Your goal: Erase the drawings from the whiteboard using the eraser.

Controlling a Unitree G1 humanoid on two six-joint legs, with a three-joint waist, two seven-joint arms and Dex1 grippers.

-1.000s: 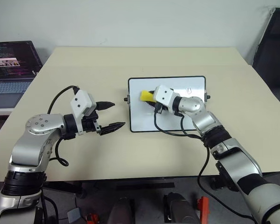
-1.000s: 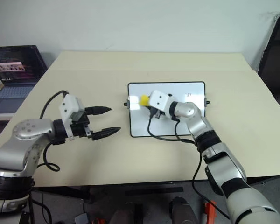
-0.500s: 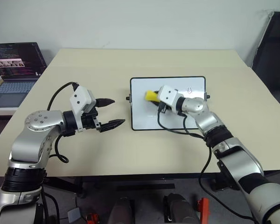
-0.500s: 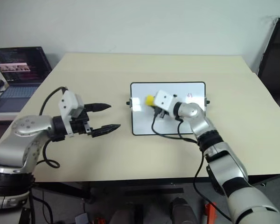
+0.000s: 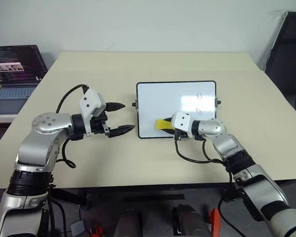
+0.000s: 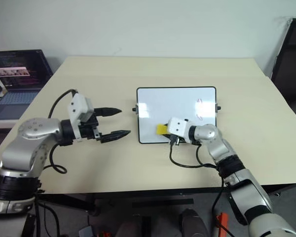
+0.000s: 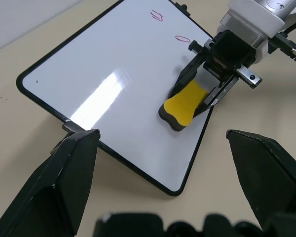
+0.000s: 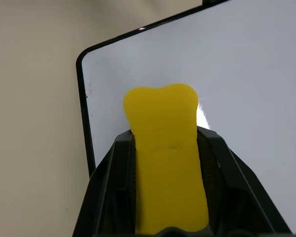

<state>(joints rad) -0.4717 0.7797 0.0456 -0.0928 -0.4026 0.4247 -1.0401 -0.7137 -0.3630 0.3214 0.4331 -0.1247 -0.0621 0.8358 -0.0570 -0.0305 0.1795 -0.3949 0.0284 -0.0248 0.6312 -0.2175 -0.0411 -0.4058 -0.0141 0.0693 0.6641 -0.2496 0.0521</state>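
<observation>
On the pale beige tabletop (image 5: 197,163) we see the flat white rectangular whiteboard with a thin black frame (image 5: 176,108), its near right edge partly covered by our right arm. Our right gripper (image 7: 205,94) has its black fingers (image 8: 111,197) clenched on the bright yellow eraser block (image 5: 163,123), which rests on the board near its lower edge; the rear of the eraser is hidden between them. Two small red marker drawings (image 5: 199,96) sit toward the board's right side, one a squiggle and one an oval loop (image 7: 182,38), too small for us to read as any letter or word. Our left gripper (image 5: 119,118) hovers over bare tabletop just left of the board, its fingers (image 5: 120,131) released and spread, holding nothing. At the far left an open dark laptop (image 5: 12,74) is cut off by the frame edge; its screen shows lines of text we cannot make out. A black chair (image 5: 286,49) is partly cut off at the right.
</observation>
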